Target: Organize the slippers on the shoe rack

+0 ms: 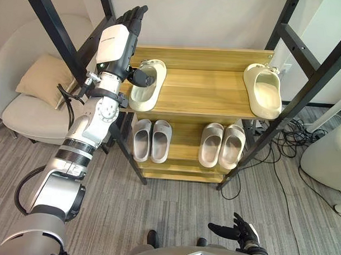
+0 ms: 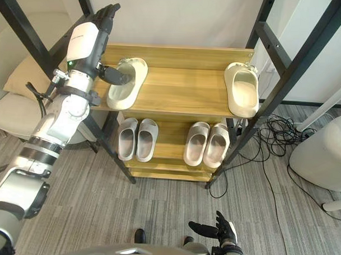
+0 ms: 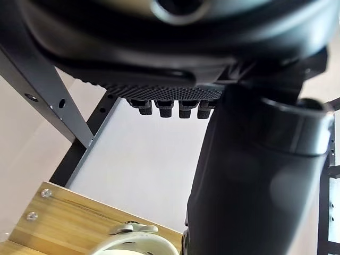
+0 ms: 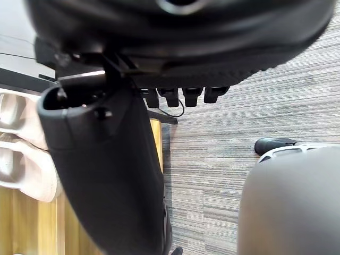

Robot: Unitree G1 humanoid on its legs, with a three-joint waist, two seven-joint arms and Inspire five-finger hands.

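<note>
**Two pairs done, one split**

Nearest, our right hand idles, fingers loose. Below our left hand, grey pairs sit tidy on the shoe rack. Our left fingers stand straight, thumb by one cream slipper; its mate lies well rightward, unpaired.
</note>
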